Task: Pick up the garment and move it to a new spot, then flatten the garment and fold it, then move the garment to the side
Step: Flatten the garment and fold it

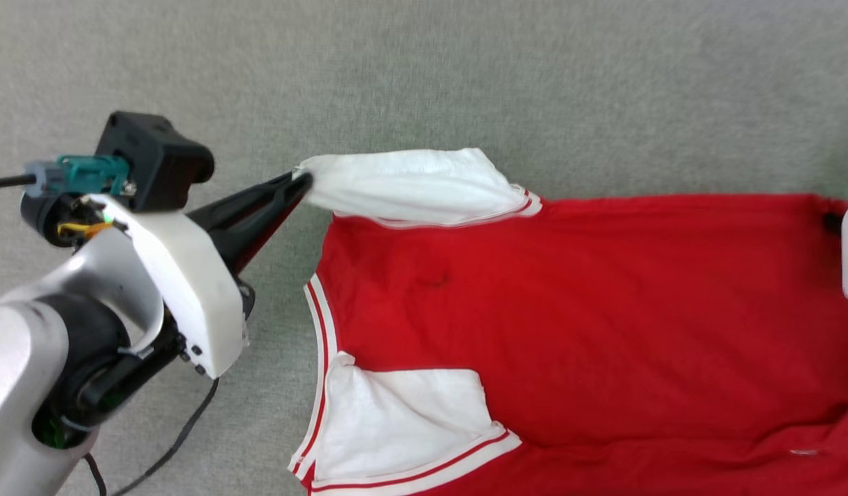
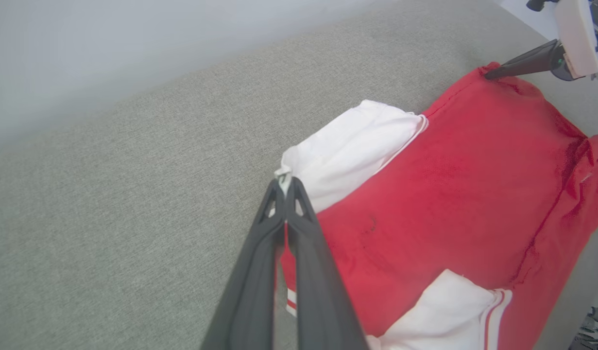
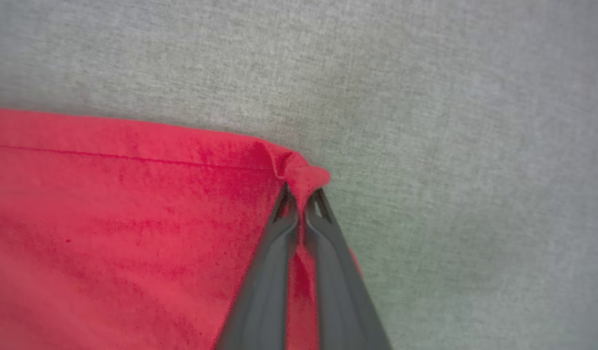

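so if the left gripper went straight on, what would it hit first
The white sleeve: the left gripper is shut on its tip and seems to point along it.

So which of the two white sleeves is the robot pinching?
The far sleeve, its tip pinched in the left end effector; the near sleeve lies flat, untouched.
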Tool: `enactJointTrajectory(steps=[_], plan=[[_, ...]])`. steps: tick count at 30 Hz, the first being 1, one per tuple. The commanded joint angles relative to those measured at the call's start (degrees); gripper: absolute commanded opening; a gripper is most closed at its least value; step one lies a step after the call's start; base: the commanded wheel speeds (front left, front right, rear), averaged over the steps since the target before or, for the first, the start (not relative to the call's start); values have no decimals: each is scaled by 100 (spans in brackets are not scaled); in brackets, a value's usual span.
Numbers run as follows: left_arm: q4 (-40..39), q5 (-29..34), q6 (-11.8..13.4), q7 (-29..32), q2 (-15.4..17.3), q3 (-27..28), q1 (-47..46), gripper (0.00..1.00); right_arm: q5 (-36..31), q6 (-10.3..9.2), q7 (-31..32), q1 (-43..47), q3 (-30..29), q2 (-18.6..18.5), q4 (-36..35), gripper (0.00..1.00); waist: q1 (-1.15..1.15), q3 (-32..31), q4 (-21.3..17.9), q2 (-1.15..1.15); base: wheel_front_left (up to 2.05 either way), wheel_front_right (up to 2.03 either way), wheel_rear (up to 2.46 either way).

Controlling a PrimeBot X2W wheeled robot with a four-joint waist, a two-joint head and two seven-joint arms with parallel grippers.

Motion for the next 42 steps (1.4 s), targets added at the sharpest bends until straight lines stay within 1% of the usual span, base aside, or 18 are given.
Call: enactJointTrajectory(steps=[1,8,14,20,24,29,32,35,40,41,42], plan=[[15,13,39,-59,11,29,117,0,33,0,-61,155,-29,38,23,0,0,-284,-70,0,0,0,0],[-82,-139,252,-262,54,52,785,0,354,-1,-551,885,-514,133,-351,0,0,-988,-38,0,0,0,0],[-230,-258,437,-329,124,-96,1541,0,553,-1,-769,2023,-913,190,-992,0,0,-1472,49,0,0,0,0],[-230,-348,473,-291,208,-433,2304,0,642,-1,-822,3162,-1136,357,-1490,0,0,-1685,54,0,0,0,0],[-128,-473,479,-393,149,-584,2707,0,652,-1,-828,3677,-1140,430,-1596,0,0,-1731,37,0,0,0,0],[155,-564,441,-347,156,-771,3036,0,530,-1,-901,4004,-919,283,-1509,0,0,-1716,2,0,0,0,0],[414,-628,334,-395,115,-826,3103,0,472,-1,-1076,4046,-711,162,-1326,0,0,-1672,-13,0,0,0,0],[696,-527,175,-443,72,-911,3007,0,461,-1,-1283,4014,-500,15,-1094,0,0,-1611,-18,0,0,0,0],[1112,-334,-137,-628,-119,-1091,2834,0,526,-2,-1559,3849,-263,-83,-694,0,0,-1546,-41,0,0,0,0],[1213,-269,-190,-639,-125,-1151,2800,0,540,-3,-1592,3824,-215,-97,-622,40,0,-1547,-48,0,0,0,0],[1283,-200,-243,-652,-142,-1215,2763,0,544,-3,-1632,3791,-172,-116,-563,100,0,-1550,-53,0,0,0,0]])
